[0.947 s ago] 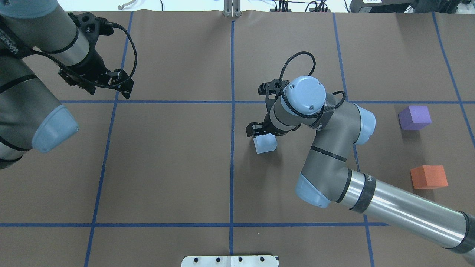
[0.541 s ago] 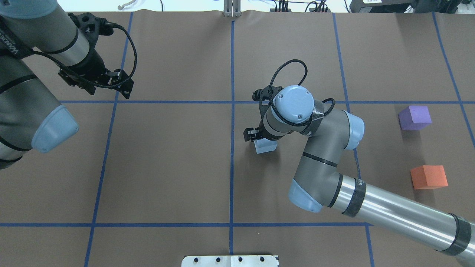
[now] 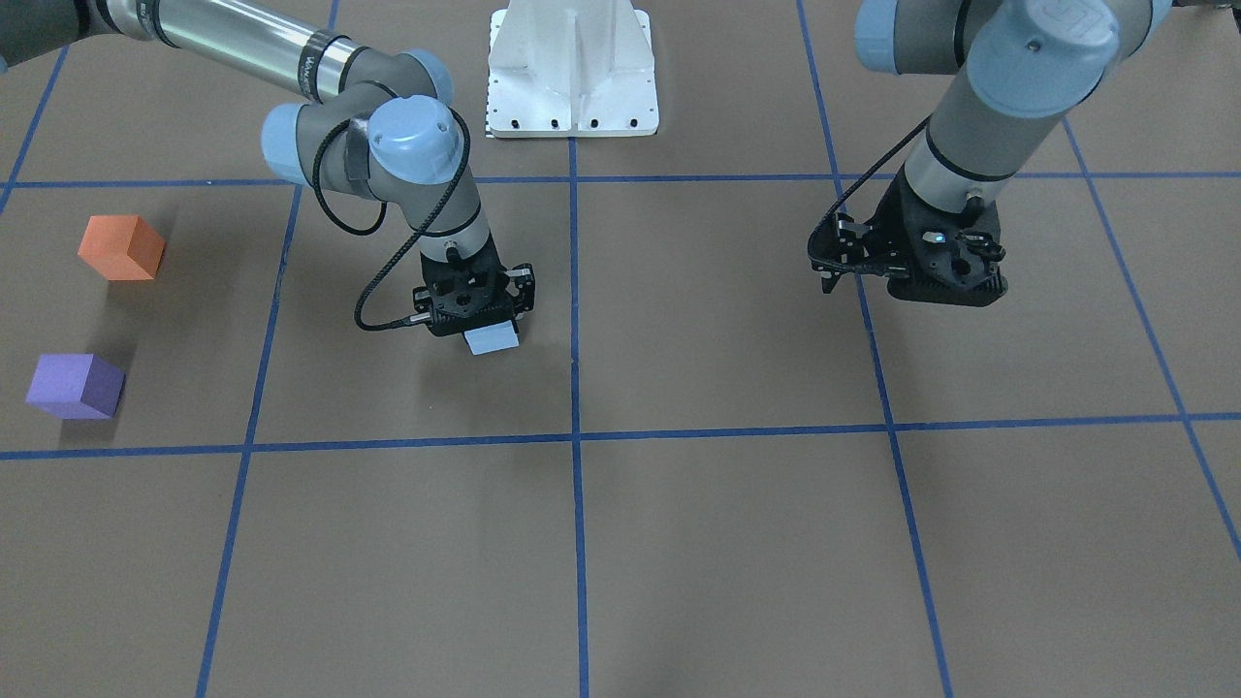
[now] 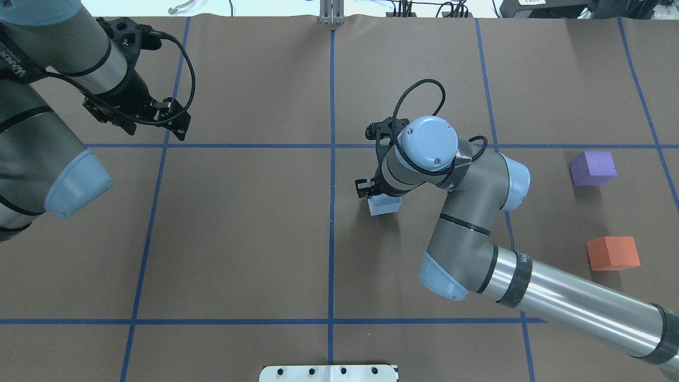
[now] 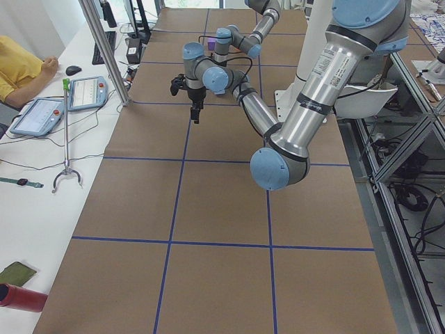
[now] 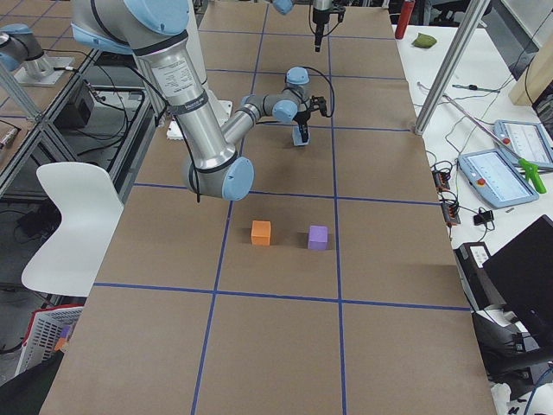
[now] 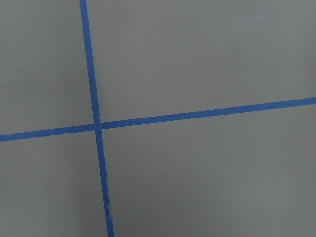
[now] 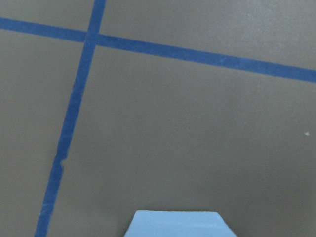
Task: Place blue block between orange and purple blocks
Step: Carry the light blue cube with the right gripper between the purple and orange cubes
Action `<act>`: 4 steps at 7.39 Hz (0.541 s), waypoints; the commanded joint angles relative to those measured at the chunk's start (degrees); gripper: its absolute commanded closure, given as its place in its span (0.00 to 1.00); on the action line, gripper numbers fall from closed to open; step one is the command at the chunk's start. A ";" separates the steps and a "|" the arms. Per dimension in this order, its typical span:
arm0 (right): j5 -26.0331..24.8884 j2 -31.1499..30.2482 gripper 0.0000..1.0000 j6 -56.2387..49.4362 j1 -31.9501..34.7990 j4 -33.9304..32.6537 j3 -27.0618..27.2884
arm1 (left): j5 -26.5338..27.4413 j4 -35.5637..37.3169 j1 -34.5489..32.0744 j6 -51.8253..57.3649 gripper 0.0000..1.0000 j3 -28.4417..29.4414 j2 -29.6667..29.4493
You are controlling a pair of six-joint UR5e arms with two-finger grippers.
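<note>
Item: blue block (image 4: 385, 206), on the table (image 4: 238, 239) near its middle, just right of the centre tape line (image 4: 331, 239).
- Relation to hand: the block sits directly under the right gripper (image 4: 377, 194). Its pale top edge shows at the bottom of the right wrist view, and its lower part juts out below the gripper body in the front view. The jaws appear closed on it.
- Orange block (image 4: 612, 253) and purple block (image 4: 593, 168): far off to the right, purple the farther of the two, with a gap between them. The blue block is well apart from both.
- Left gripper (image 4: 179, 126): hangs over the far left of the table, holding nothing. It is open.
- Change: half a second ago the blue block lay a little more to the left and nearer. It has shifted slightly right and away together with the right wrist. The left arm has not moved.
- Writing: lettering on the arm sleeves, too small to read.
</note>
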 commanded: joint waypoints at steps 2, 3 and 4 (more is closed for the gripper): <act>10.34 -24.43 1.00 -0.01 13.64 0.42 18.61 | 0.00 0.07 -0.05 -0.25 0.00 -0.12 -0.09; 11.83 -29.57 1.00 -0.01 17.25 0.34 20.31 | 0.09 0.07 -0.05 -0.34 0.00 -0.20 -0.09; 13.59 -34.76 1.00 -0.35 20.59 1.38 20.85 | 0.09 0.07 -0.05 -0.34 0.00 -0.47 0.00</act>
